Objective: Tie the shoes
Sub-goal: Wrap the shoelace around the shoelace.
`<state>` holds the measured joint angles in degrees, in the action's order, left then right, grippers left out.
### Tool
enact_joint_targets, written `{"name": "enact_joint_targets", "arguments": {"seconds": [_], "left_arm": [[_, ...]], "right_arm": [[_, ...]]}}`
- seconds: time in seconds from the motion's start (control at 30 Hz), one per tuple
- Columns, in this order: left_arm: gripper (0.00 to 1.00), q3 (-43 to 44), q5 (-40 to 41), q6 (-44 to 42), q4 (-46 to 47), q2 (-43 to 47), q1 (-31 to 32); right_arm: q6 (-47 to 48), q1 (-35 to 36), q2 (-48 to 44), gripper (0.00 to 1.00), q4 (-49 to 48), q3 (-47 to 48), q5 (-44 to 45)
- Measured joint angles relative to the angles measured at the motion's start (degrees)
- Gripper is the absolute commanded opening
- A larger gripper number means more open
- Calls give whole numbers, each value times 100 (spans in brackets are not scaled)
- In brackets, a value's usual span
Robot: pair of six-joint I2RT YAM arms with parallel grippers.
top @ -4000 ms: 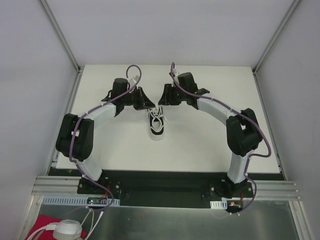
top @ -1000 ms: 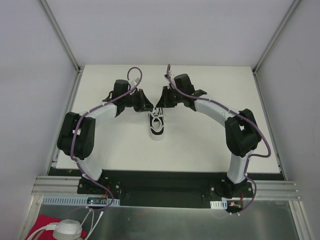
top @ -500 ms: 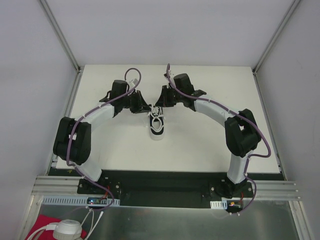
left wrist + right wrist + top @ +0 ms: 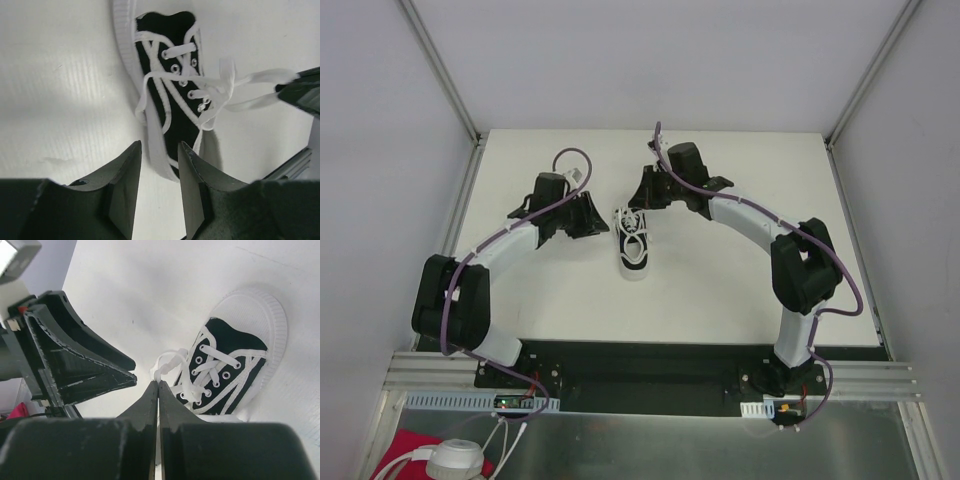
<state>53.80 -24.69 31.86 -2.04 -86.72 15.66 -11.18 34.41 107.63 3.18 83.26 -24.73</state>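
— What surrounds it?
— A flat white table point(image 4: 720, 290) between plain grey walls, with a black mounting plate point(image 4: 650, 370) at six o'clock where both arms are bolted. Purple cables point(image 4: 570, 152) loop over the arms.
— Anything in the way?
— The right gripper point(image 4: 157, 384) sits at the shoe's twelve o'clock, over the toe end. The left gripper point(image 4: 159, 148) is at ten o'clock, just beside it.
— And the claws?
— Left fingers stand apart, nothing between them; the right pair is pressed together on the thin white laces point(image 4: 225, 85), drawing strands outward.
— The shoe itself?
— A small black canvas sneaker with a white rubber sole point(image 4: 633, 250), mid-table, upright, toe toward twelve o'clock. Its laces criss-cross through metal eyelets and lie in loose loops.
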Motion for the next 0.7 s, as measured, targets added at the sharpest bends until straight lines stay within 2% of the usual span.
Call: {"name": "enact_joint_targets", "arguments": {"seconds": [0.27, 0.4, 0.7], "left_arm": [[37, -588, 284, -7, 90, 33, 63], [30, -588, 369, 66, 321, -413, 321], [31, -369, 492, 98, 671, -1040, 413]], "right_arm": [[-39, 2, 0, 1, -28, 42, -17], [-68, 2, 0, 1, -39, 42, -22], [-87, 2, 0, 1, -39, 42, -48]]}}
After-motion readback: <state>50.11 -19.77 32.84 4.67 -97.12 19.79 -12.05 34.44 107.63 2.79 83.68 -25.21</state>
